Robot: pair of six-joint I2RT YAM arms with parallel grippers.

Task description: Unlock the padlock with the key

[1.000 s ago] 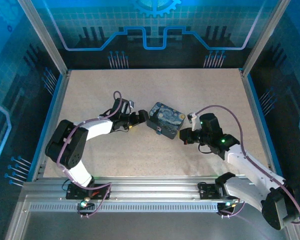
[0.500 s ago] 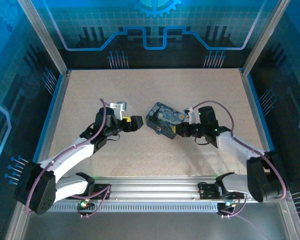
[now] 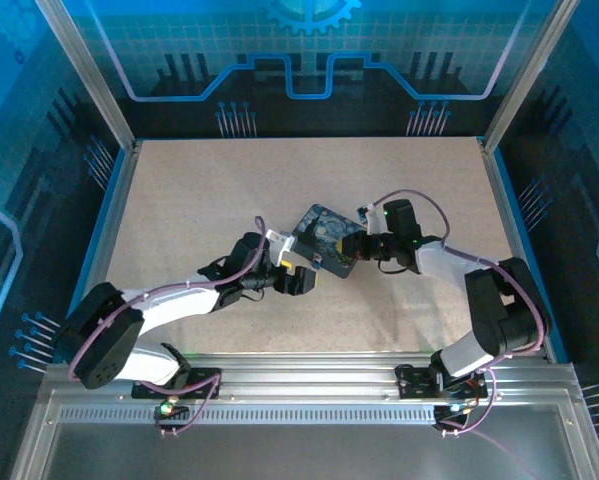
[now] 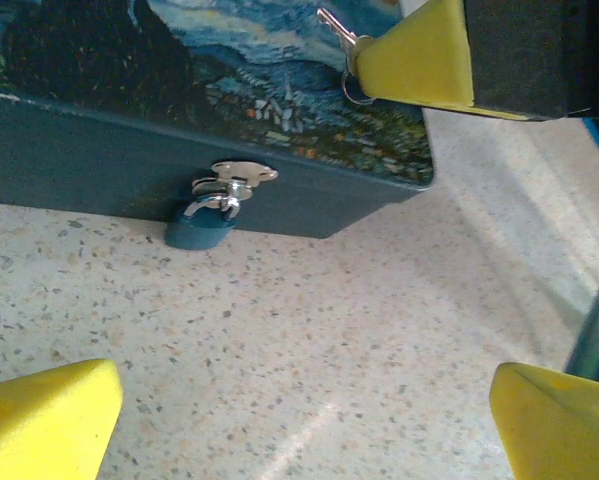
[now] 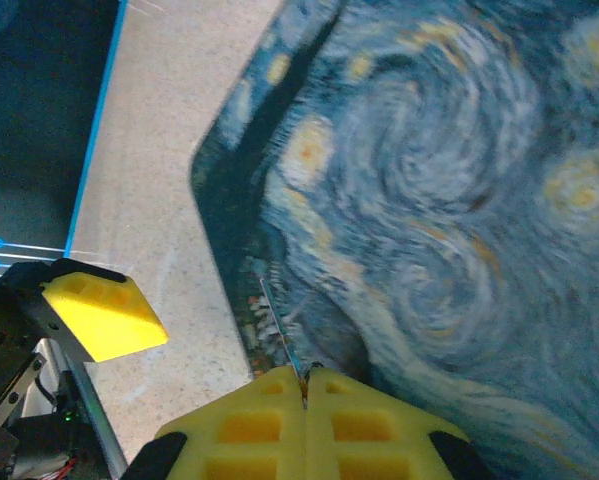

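The padlock (image 4: 201, 228) has a blue body and a silver shackle. It hangs from the silver hasp (image 4: 234, 178) on the front wall of the starry-night tin box (image 3: 328, 237). My left gripper (image 3: 299, 280) is open above the table in front of that wall, its yellow fingertips (image 4: 41, 420) wide apart and nothing between them. My right gripper (image 5: 306, 375) is shut on the key (image 5: 279, 322), a thin silver blade that sticks out over the box lid (image 5: 429, 200). In the left wrist view the key (image 4: 334, 25) pokes out of the right gripper's yellow finger (image 4: 417, 62) above the lid.
The speckled beige table (image 3: 229, 190) is ringed by a blue rim and an aluminium frame (image 3: 89, 80). Purple cables (image 3: 419, 200) loop over both arms. A left yellow finger (image 5: 104, 315) sits close to the box's corner in the right wrist view.
My left gripper has swung from the box's left side round to its front, near the padlock. My right gripper has moved left and down over the lid with the key.
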